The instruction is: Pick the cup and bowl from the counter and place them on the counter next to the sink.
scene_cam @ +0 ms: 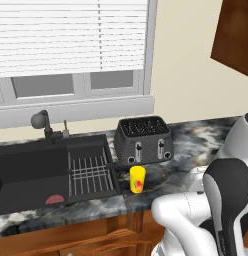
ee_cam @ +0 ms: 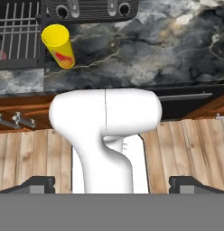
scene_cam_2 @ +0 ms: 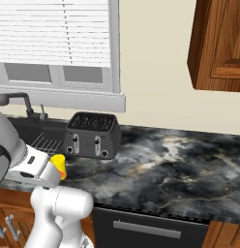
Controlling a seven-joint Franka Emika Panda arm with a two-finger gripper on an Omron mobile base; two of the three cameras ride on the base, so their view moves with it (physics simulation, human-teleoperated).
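You're seeing the sink (scene_cam: 31, 175) sitting left, the cup (scene_cam: 137, 179) standing upright on the counter (scene_cam: 196, 145) just right of it, fronting the toaster (scene_cam: 143, 140). The gripper (ee_cam: 113, 184) is hanging wide open, gripping nothing.

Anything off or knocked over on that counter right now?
Nothing stands out. The cup stands upright on the counter just right of the sink, in front of the toaster, with no spill around it. The wire rack sits level in the basin. A small red shape lies in the sink; too little shows to identify it.
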